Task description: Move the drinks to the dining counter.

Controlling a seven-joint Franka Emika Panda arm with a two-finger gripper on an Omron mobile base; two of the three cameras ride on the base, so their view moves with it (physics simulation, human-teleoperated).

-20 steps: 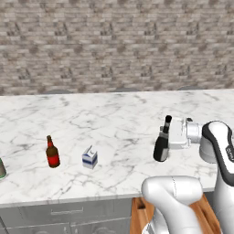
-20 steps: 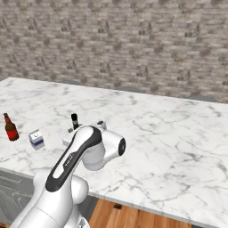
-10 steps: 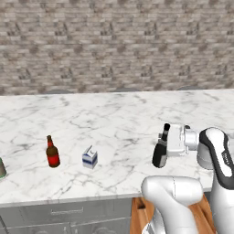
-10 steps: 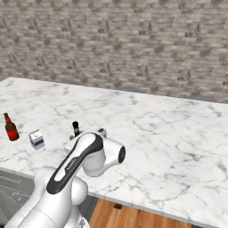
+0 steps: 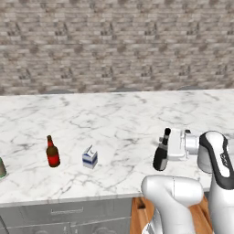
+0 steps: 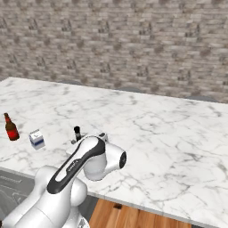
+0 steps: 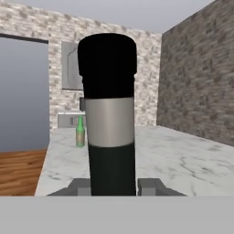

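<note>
The gripper (image 5: 170,147) is squeezing the wine bottle (image 5: 162,153) near the right front of the dining counter (image 5: 114,119). The beer bottle (image 5: 52,152), milk carton (image 5: 89,157) and green bottle (image 7: 80,131) already stand on it, further left. This looks like the last drink, which only needs letting go.

Wine bottle (image 5: 161,156) glossy black glass; dining counter (image 5: 114,119) polished grey-veined marble; back wall (image 5: 114,45) rough brick.

Black wine bottle (image 5: 161,153) tilted, clamped; beer bottle (image 5: 52,152), milk carton (image 5: 89,157), green bottle (image 7: 80,132) upright on dining counter (image 5: 114,119).
</note>
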